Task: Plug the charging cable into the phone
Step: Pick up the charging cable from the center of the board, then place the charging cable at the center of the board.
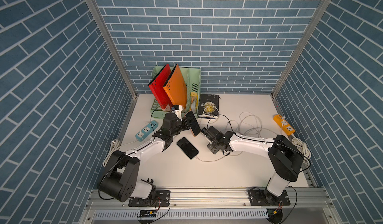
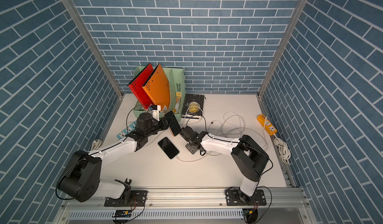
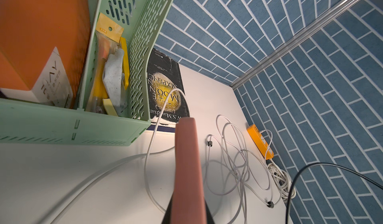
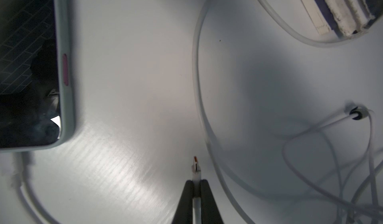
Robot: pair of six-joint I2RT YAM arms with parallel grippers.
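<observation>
The left tool is clamped on the phone in the salmon case and holds it clear of the worktop. The phone is tipped on a slant, with its dark screen facing up and to the robot's right. In the left wrist view the case edge sits squeezed between the two dark fingers. The right tool is pinched shut on the white plug of the charging cable. The metal tip pokes out bare past the fingertips, with only worktop behind it. From above, that tool sits just beside the lower end of the raised phone, though I can't tell whether the plug touches it. A second phone lies flat, screen up, on the worktop between the two arms, with a white lead running out of its near end. Behind the raised phone stand the green file rack and a dark book. A tangle of loose white cables sprawls towards the orange power strip at the robot's right.
</observation>
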